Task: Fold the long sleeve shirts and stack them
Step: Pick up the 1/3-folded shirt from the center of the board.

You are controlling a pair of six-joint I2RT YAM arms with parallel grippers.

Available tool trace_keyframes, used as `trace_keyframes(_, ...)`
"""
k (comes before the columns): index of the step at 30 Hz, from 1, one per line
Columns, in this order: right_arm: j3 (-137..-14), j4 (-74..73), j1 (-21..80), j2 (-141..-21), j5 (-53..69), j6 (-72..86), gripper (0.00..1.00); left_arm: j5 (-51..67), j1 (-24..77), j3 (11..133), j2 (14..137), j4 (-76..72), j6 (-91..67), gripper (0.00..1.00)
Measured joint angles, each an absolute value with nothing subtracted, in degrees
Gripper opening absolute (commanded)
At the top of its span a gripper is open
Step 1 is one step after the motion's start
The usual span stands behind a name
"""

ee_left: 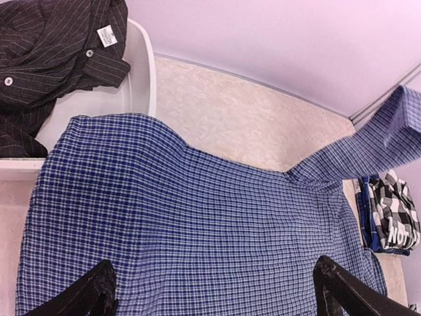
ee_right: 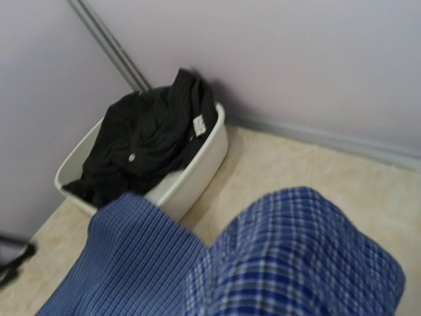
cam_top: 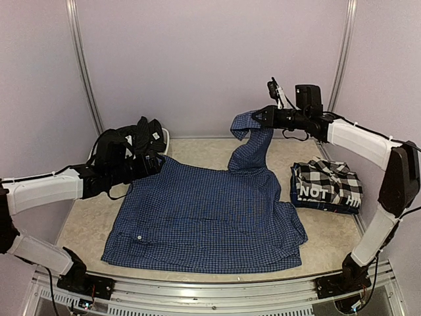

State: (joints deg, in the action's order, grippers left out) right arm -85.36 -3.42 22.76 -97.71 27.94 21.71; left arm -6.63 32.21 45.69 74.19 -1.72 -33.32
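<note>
**Blue shirt** (cam_top: 204, 224): spread flat on the table (cam_top: 82, 227), under and ahead of the left gripper (ee_left: 214, 293) and below the right gripper (cam_top: 258, 117). The left jaws stand wide above the cloth's left part. Its two dark fingers (ee_left: 92, 293) frame the checked fabric in the left wrist view. The right jaws are closed on the end of one sleeve (cam_top: 253, 148) and hold it raised, so the sleeve hangs from them down to the shirt's body. In the right wrist view the cloth fills the foreground and hides the fingers.

**Black shirt** (ee_right: 151, 135): crumpled in a white bin (ee_right: 197, 174), beyond and left of the left jaws.

**Checked shirt** (cam_top: 327, 184): folded, white lettering up, on the table below and right of the right jaws, just beside the blue shirt's right edge.
</note>
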Motion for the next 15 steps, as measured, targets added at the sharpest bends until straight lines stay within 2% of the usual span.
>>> trace_keyframes(8,-72.9,-3.5,24.1,-85.8,28.3,21.7,0.0,1.6,23.1,50.5,81.8,-1.7,-33.1,0.97)
trace_keyframes(15,-64.1,-3.5,24.4,-78.9,28.3,21.7,0.0,9.3,18.7,60.1,90.8,0.8,-32.7,0.92)
